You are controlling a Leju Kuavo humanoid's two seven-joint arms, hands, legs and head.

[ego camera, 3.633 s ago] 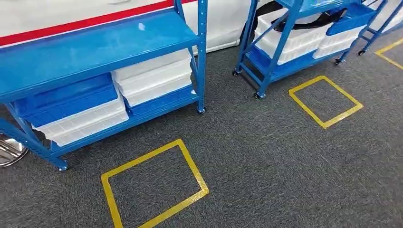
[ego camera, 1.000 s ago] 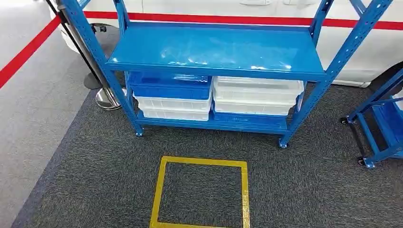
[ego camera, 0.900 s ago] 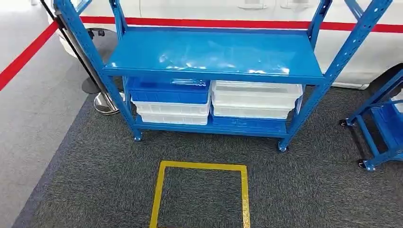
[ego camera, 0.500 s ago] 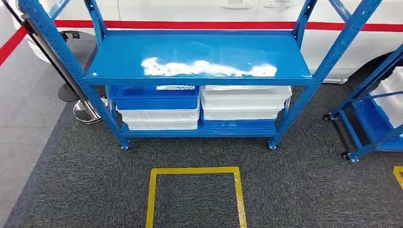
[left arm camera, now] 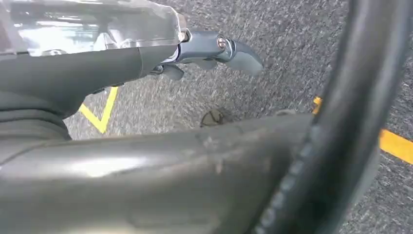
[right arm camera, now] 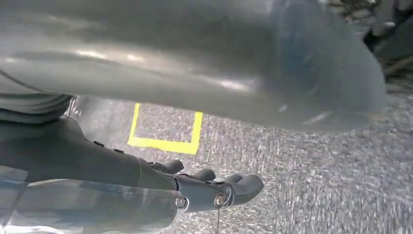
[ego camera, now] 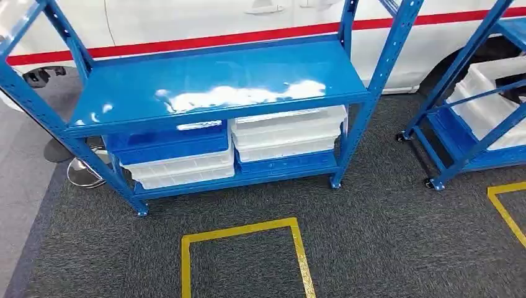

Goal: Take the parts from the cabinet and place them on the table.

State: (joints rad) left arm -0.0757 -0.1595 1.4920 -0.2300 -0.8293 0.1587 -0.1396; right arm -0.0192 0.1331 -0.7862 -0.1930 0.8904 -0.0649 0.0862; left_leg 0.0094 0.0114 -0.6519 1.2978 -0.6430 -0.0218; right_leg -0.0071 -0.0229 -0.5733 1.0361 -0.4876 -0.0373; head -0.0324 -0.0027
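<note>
A blue shelving rack [ego camera: 217, 87] stands in the upper middle of the frame, with white and blue bins [ego camera: 288, 133] stacked on its lower shelf. The left robot hand [left arm camera: 214, 51] and right robot hand [right arm camera: 214, 187] hang over carpet, fingers loosely extended, holding nothing.

blue shelf rack [ego camera: 217, 87] on carpet, stacked bins [ego camera: 288, 133] on lower shelf

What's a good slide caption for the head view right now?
Blue shelving rack with stacked white and blue bins on its lower shelf, a yellow floor square taped in front.
</note>
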